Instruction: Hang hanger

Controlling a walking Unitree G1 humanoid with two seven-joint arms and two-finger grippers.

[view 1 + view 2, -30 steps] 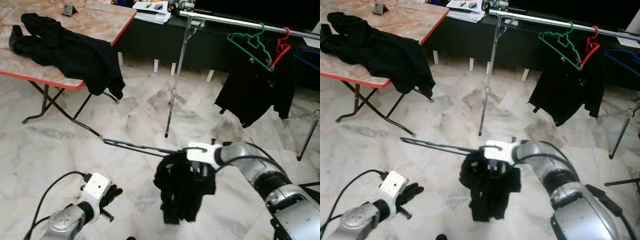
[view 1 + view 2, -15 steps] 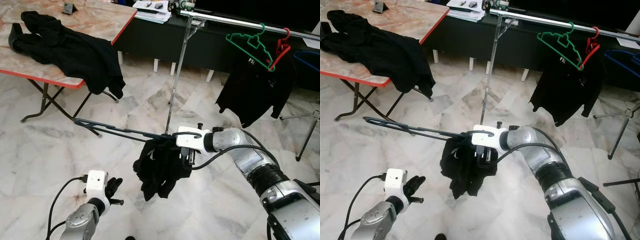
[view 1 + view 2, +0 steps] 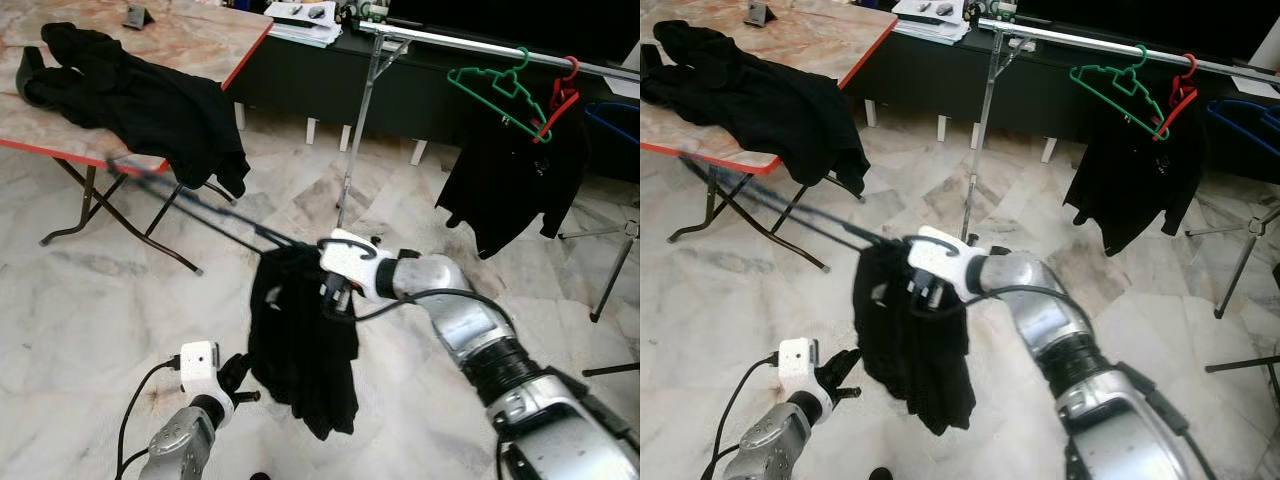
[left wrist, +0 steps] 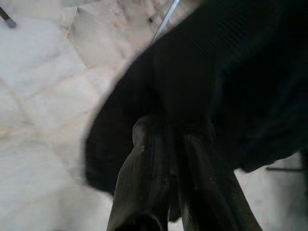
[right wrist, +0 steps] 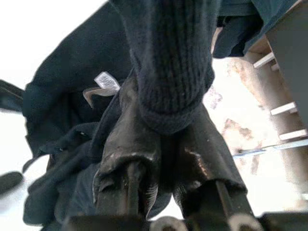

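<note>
Raised higher, right hand (image 3: 335,283) grips hanger (image 3: 190,197) with black garment (image 3: 300,340).

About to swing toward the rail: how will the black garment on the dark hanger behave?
Probably floppy: the black garment hangs in loose folds below the right gripper. It may sway or slide along the dark hanger, which juts far sideways, blurred. It looks light.

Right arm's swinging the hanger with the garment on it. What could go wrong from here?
1. The black garment hangs bunched at one end of the dark hanger, so it may slide off.
2. The hanger's long end reaches toward the table and could snag there.
3. The rail already holds a green hanger.
</note>
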